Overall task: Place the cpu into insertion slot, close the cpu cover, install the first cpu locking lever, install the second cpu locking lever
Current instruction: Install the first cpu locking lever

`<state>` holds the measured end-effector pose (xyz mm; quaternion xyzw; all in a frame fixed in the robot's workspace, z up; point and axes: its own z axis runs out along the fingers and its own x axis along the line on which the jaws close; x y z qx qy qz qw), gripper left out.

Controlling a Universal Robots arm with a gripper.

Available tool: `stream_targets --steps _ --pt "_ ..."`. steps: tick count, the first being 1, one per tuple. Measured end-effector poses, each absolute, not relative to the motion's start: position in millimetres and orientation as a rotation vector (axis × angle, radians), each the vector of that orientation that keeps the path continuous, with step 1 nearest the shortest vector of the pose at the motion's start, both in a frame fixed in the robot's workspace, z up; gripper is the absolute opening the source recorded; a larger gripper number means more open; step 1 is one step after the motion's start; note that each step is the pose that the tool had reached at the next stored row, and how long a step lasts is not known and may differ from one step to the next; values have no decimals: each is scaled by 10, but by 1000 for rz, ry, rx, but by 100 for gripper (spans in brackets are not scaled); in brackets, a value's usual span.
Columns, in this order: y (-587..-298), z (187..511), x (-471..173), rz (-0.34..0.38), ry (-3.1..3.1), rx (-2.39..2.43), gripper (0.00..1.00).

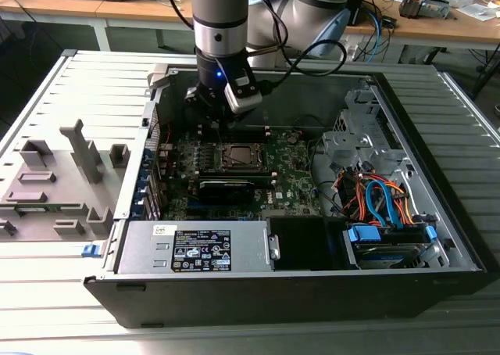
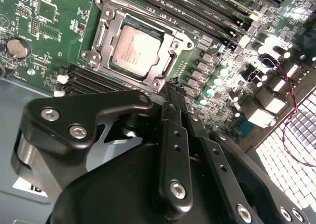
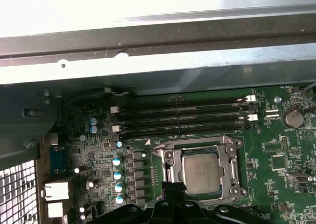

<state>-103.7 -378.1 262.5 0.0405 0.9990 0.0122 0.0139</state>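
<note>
Your cpu (image 2: pixel 136 50) already sits in the insertion slot (image 2: pixel 103 31) under the closed cpu cover (image 2: pixel 170 68); your end effector (image 2: pixel 174 93), pinched together and empty, hovers beside the slot.

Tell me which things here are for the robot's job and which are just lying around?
For the job:
- cpu, sitting in the insertion slot
- cpu cover, lying flat around the cpu
- locking levers, beside the slot

Just lying about:
- coin battery
- memory slots
- power supply
- blue and orange cables

Silver arm (image 1: pixel 220 15); black claw (image 2: pixel 170 93), silver screws, black cable.
</note>
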Motion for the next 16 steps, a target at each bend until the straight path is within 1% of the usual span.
stream_targets --steps 16 --pt "-3781 2624 -1137 38 3111 126 11"
